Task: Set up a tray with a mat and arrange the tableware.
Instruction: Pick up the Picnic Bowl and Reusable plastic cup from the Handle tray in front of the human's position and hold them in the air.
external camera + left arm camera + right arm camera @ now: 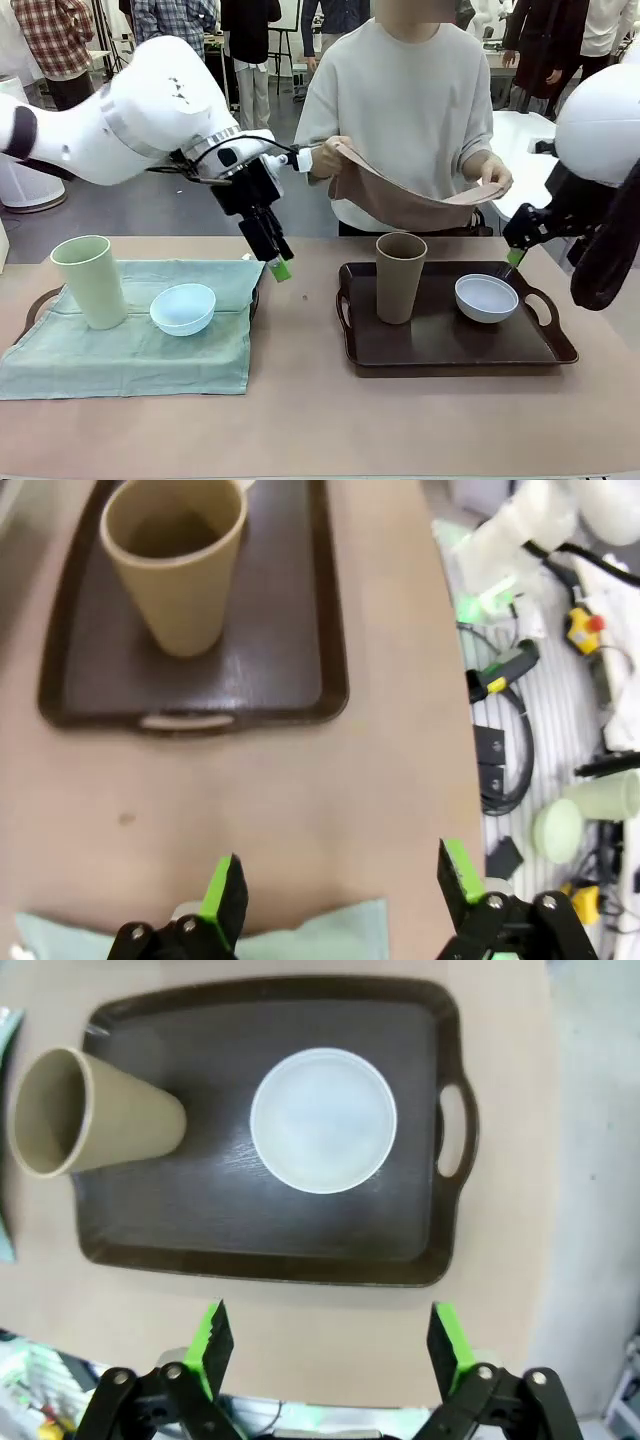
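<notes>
In front, the green mat (150, 350), green tumbler (90, 280) and blue bowl (183, 307) look set, while a person (410, 110) holds a brown mat (400, 205) behind the loaded tray (450, 368). From my left wrist, my left gripper (340, 875) hangs open by the green mat's corner. From my right wrist, my right gripper (328, 1335) gapes beside the tray holding the brown tumbler (90, 1110) and white bowl (323, 1120), which I judge must lift off first.

Front camera looks across the table (300, 420) at the person (410, 110) opposite. Left wrist peers down at a slant, right wrist hangs straight overhead. All three catch the brown tumbler (400, 275) on its tray (440, 345).
</notes>
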`<state>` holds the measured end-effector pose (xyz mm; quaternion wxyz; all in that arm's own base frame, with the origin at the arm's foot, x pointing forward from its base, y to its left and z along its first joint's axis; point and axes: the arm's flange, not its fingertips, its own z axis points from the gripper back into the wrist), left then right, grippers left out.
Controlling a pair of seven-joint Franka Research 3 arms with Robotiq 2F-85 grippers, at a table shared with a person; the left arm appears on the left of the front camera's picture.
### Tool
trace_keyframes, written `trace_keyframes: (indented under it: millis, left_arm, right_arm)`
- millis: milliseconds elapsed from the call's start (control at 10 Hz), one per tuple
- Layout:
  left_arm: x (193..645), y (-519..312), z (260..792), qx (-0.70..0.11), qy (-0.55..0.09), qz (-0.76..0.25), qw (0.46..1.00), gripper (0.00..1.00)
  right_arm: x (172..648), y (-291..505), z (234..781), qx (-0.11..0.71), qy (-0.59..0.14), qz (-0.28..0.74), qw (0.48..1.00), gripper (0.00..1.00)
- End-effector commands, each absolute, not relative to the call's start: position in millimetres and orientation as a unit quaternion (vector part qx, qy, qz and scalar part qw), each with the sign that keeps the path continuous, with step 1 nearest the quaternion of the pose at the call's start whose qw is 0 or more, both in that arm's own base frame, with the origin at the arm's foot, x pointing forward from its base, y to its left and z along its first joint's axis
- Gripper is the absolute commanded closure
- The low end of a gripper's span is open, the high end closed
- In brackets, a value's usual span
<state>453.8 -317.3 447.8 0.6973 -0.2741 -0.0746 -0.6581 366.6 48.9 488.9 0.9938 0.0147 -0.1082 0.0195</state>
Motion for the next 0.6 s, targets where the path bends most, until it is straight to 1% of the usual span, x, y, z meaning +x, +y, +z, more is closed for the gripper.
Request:
trace_keyframes:
  millis: [0, 100, 200, 300, 500]
  left_arm:
    - [464.7, -320.2, 431.8, -0.334, -0.080, -0.692, 0.635, 0.00]
    - [472.6, -324.6, 422.7, -0.355, -0.087, -0.697, 0.617, 0.00]
    - [483.6, -331.7, 414.9, -0.375, -0.094, -0.690, 0.612, 0.00]
    - [491.7, -341.6, 408.0, -0.366, -0.119, -0.676, 0.628, 0.00]
    - [499.4, -357.8, 401.2, -0.322, -0.176, -0.634, 0.681, 0.00]
  right_arm:
    - [388.0, 49.5, 487.3, 0.020, -0.080, -0.004, 0.997, 0.00]
    - [394.8, 49.4, 483.5, 0.022, -0.078, -0.012, 0.997, 0.00]
    - [404.0, 47.8, 479.8, 0.032, -0.077, -0.018, 0.996, 0.00]
    - [411.0, 47.1, 473.8, 0.046, -0.072, -0.019, 0.996, 0.00]
    - [419.2, 42.7, 463.7, 0.065, -0.067, -0.020, 0.995, 0.00]
